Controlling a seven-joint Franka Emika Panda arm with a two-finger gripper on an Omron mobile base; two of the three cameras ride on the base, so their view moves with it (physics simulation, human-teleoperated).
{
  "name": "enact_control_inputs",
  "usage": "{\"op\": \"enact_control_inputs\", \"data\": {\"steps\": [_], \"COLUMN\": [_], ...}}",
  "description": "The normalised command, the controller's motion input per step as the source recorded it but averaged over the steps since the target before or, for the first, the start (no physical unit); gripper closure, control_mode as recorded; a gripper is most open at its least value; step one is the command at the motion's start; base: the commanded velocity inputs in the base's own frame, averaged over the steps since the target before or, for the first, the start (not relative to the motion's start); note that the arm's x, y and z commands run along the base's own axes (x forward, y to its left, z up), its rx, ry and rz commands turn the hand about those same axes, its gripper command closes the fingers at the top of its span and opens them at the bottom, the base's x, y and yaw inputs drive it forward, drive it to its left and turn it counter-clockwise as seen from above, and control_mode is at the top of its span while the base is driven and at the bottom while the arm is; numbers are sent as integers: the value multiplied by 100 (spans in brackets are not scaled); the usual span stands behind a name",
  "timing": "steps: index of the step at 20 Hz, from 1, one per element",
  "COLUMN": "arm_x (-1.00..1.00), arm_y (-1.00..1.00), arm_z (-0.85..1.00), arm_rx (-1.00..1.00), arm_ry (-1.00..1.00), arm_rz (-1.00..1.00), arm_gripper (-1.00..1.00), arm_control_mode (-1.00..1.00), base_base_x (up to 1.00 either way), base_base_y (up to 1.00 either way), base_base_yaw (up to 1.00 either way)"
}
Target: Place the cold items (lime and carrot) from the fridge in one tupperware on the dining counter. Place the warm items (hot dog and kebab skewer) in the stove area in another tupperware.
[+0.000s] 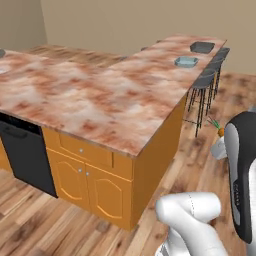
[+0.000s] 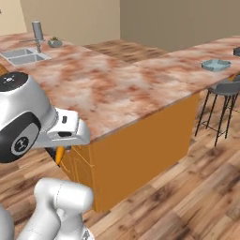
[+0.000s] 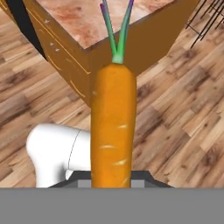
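Note:
An orange carrot (image 3: 113, 127) with green stems stands up the middle of the hand view, and my gripper (image 3: 112, 177) is shut on its lower end. Its orange body also peeks out under my hand (image 2: 59, 153) and beside my arm (image 1: 220, 131), held over the wooden floor off the corner of the dining counter (image 1: 100, 105). On the counter's far end sit a light blue tupperware (image 1: 186, 61) (image 2: 216, 64) and a darker one (image 1: 202, 47). The lime, hot dog and kebab skewer are out of view.
Dark bar stools (image 1: 202, 85) (image 2: 225, 89) line the counter's far side. A black dishwasher (image 1: 25, 150) is set in the orange cabinets. A sink (image 2: 21, 56) with a faucet (image 2: 37, 30) lies at the counter's back left. Wooden floor (image 2: 178, 187) spreads around the corner.

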Motion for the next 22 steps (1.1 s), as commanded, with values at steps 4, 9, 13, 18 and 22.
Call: {"op": "enact_control_inputs", "data": {"steps": [4, 9, 13, 18, 22], "arm_x": [0, 0, 0, 0, 0], "arm_y": [0, 0, 0, 0, 0], "arm_z": [0, 0, 0, 0, 0], "arm_rx": [0, 0, 0, 0, 0], "arm_ry": [0, 0, 0, 0, 0], "arm_rz": [0, 0, 0, 0, 0], "arm_gripper": [100, 100, 100, 100, 100], "arm_control_mode": [100, 100, 100, 100, 100], "base_base_x": [28, 42, 52, 44, 32], "base_base_y": [-100, -100, -97, -100, -100], "base_base_yaw": [0, 3, 6, 15, 20]}}
